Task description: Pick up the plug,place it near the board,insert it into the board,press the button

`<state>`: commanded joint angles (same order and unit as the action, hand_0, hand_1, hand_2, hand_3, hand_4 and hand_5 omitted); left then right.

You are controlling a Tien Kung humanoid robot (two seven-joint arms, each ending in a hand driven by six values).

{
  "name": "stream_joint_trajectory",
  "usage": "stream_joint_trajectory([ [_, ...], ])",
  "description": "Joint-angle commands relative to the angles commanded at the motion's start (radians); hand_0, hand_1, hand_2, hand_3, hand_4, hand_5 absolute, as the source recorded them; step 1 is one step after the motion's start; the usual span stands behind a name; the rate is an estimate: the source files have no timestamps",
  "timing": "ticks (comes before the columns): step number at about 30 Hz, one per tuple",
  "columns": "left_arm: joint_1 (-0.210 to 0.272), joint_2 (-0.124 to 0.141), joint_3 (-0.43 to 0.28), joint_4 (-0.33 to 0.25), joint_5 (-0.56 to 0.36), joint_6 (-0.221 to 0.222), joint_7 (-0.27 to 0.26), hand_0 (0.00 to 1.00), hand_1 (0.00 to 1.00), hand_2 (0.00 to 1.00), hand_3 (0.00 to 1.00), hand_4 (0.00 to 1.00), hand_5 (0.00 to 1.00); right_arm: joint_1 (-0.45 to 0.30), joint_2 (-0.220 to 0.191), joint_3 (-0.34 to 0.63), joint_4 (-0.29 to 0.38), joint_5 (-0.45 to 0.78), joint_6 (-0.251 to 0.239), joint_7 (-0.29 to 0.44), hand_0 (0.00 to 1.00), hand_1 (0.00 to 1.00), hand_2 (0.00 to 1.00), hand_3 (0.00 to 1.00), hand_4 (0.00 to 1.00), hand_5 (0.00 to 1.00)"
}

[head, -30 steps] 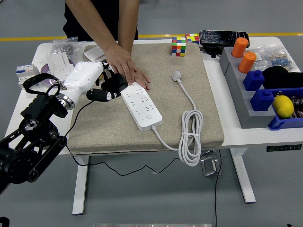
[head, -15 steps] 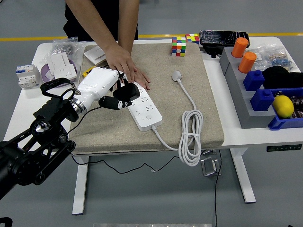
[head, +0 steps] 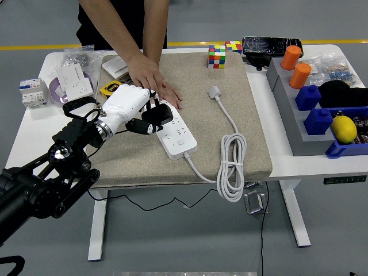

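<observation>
The black plug (head: 158, 114) is gripped in the left hand (head: 131, 106) and held over the far end of the white board (head: 174, 131). That end is pinned to the mat (head: 172, 152) by a person's hand (head: 150, 77).

Two puzzle cubes (head: 217, 56), orange cylinders (head: 291, 57) and a lemon (head: 344, 129) sit right.

A white worktop (head: 34, 129) carries a beige fabric mat (head: 138, 158) across its middle. At the far edge stand two multicoloured puzzle cubes (head: 217, 56). Grey and blue plastic bins (head: 299, 123) fill its right end, clear bagged parts (head: 75, 57) its left.
</observation>
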<state>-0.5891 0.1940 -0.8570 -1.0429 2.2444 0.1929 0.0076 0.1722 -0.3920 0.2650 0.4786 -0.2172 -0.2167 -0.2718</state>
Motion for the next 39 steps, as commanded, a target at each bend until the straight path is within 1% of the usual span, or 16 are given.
stream_joint_trajectory([
  [3, -0.016, -0.012, 0.014, 0.056, -0.002, 0.009, -0.005, 0.418, 0.373, 0.297, 0.374, 0.643, 0.156, 0.001, 0.001, 0.000, 0.000, -0.001, 0.000, 0.000, 0.857, 0.793, 0.771, 0.784, 0.998, 0.923],
  [7, -0.030, -0.025, 0.024, 0.114, -0.009, 0.017, -0.010, 0.418, 0.379, 0.302, 0.376, 0.643, 0.155, 0.000, 0.001, -0.002, 0.000, -0.001, 0.000, -0.001, 0.857, 0.792, 0.770, 0.784, 0.998, 0.924],
  [11, -0.038, -0.037, 0.015, 0.148, -0.009, 0.031, -0.015, 0.418, 0.379, 0.302, 0.376, 0.643, 0.155, 0.001, 0.001, -0.002, 0.000, 0.000, -0.001, 0.000, 0.857, 0.792, 0.770, 0.784, 0.998, 0.924],
  [12, -0.039, -0.042, 0.009, 0.155, -0.011, 0.026, -0.013, 0.418, 0.379, 0.302, 0.376, 0.643, 0.155, 0.002, 0.001, -0.005, -0.001, 0.002, -0.001, 0.000, 0.857, 0.792, 0.770, 0.784, 0.998, 0.924],
  [17, -0.042, -0.048, 0.010, 0.168, -0.009, 0.020, -0.012, 0.419, 0.387, 0.307, 0.378, 0.638, 0.149, 0.006, 0.003, -0.005, 0.001, 0.000, -0.001, 0.000, 0.855, 0.792, 0.770, 0.783, 0.998, 0.924],
  [25, -0.049, -0.045, 0.010, 0.173, 0.001, 0.015, -0.008, 0.420, 0.401, 0.309, 0.379, 0.636, 0.149, 0.007, -0.001, -0.008, 0.001, 0.002, -0.003, 0.000, 0.855, 0.791, 0.770, 0.783, 0.998, 0.924],
  [32, -0.052, -0.055, 0.030, 0.178, -0.003, 0.015, -0.009, 0.421, 0.401, 0.310, 0.379, 0.635, 0.150, 0.007, 0.001, -0.007, 0.001, 0.001, -0.003, 0.000, 0.855, 0.792, 0.770, 0.783, 0.998, 0.924],
  [39, -0.055, -0.060, 0.028, 0.196, -0.001, 0.024, -0.011, 0.420, 0.403, 0.311, 0.378, 0.632, 0.151, 0.007, 0.000, -0.009, 0.001, 0.001, -0.003, -0.001, 0.855, 0.792, 0.770, 0.783, 0.998, 0.923],
])
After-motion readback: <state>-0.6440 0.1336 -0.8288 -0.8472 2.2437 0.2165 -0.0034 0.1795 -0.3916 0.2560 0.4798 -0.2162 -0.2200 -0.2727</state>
